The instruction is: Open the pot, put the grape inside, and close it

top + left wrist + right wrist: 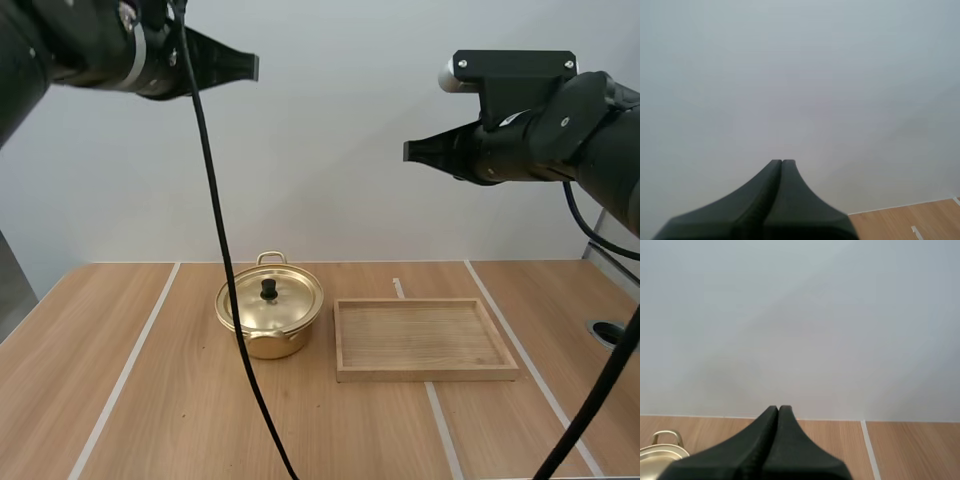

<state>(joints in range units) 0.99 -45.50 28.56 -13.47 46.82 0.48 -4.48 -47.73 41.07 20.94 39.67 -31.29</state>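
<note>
A golden pot point(270, 320) stands on the table left of centre, its lid point(270, 298) on, with a black knob point(269, 288) on top. My left gripper point(254, 67) hangs high above the table at the upper left, its fingers shut into one dark wedge point(782, 162). My right gripper point(408, 151) hovers high at the right, also shut on nothing point(778, 408). In the right wrist view the pot's handle and rim point(662, 446) show beside the fingers. Both grippers are far above the pot.
An empty wooden tray point(424, 373) lies just right of the pot. White tape lines point(125, 372) run across the wooden table. A round hole point(610, 332) sits near the table's right edge.
</note>
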